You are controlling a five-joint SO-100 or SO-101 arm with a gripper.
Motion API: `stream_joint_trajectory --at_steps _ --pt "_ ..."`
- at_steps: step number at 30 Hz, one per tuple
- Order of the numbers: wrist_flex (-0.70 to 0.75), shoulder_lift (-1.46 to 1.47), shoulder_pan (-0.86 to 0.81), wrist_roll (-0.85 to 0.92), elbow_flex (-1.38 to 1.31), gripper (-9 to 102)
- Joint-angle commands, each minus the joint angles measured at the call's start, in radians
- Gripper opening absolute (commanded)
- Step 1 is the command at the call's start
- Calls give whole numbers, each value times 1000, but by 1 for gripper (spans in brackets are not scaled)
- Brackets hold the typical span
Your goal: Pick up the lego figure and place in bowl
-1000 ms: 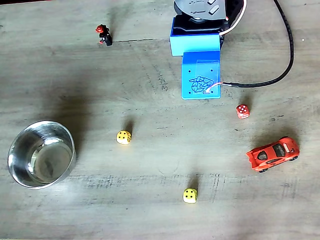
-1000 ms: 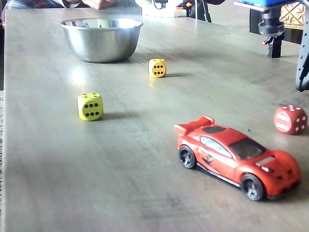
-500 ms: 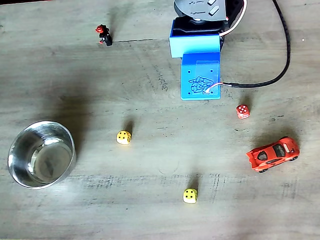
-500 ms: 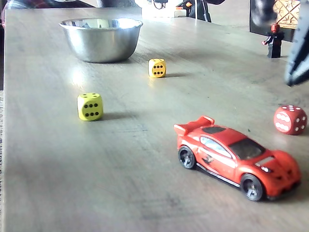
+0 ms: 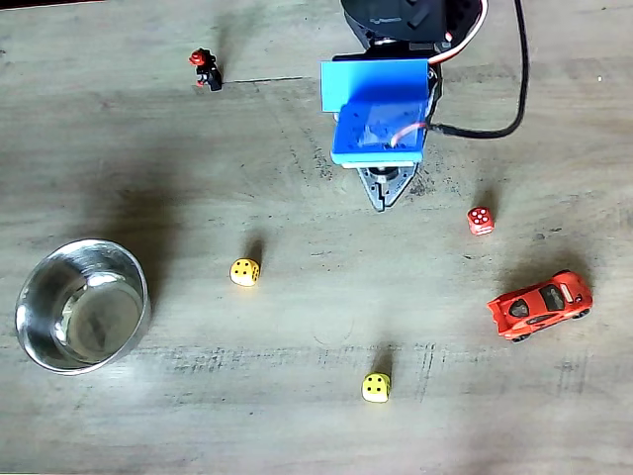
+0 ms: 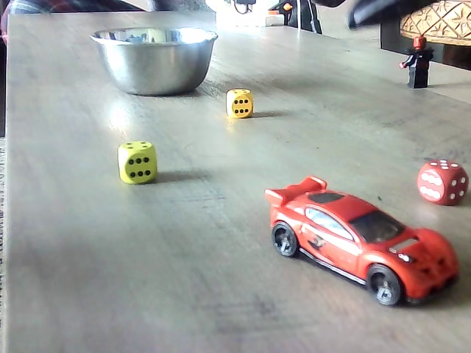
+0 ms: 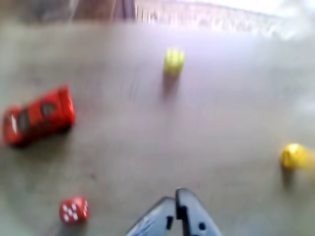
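The table (image 5: 198, 416) is grey wood with a visible grain and some dark scratches. On it, at the left edge of a fixed view from above, sits the bowl (image 5: 82, 305), round, of shiny steel, with a mirror-like inside; in a fixed view from low on the table it (image 6: 154, 59) stands at the far end. The lego figure (image 5: 206, 69) is small and blocky, black with a red head, and it stands upright near the top of the table, well apart from the bowl; in the low view it (image 6: 418, 62) is at the far right.

The arm has a flat blue plastic cover (image 5: 379, 111) and a black cable (image 5: 504, 109) that curves to the right. Under the cover the gripper (image 5: 382, 194) points down toward the table as a dark narrow tip. In the wrist view the gripper (image 7: 178, 196) shows its two fingers pressed together, with nothing between them.

Other things lie around: a glossy red toy car (image 5: 540, 305) at the right, a red die (image 5: 481, 221) with white dots near the gripper, an orange-yellow die (image 5: 244, 272) between gripper and bowl, and a greenish-yellow die (image 5: 376, 387) lower down. The wrist view is blurred, so the dots of the yellow dice are not readable there
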State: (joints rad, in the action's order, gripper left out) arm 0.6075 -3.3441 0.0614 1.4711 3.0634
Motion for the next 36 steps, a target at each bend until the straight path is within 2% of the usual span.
stream_joint_trajectory --at_steps 1,11,24,36 --pt "-58 -9 -9 -5 -14 -1" --pt "-198 -9 -72 -5 -18 -1" --pt "-353 18 -407 -5 -81 -1" --pt "-353 491 -561 -5 -442 -1"
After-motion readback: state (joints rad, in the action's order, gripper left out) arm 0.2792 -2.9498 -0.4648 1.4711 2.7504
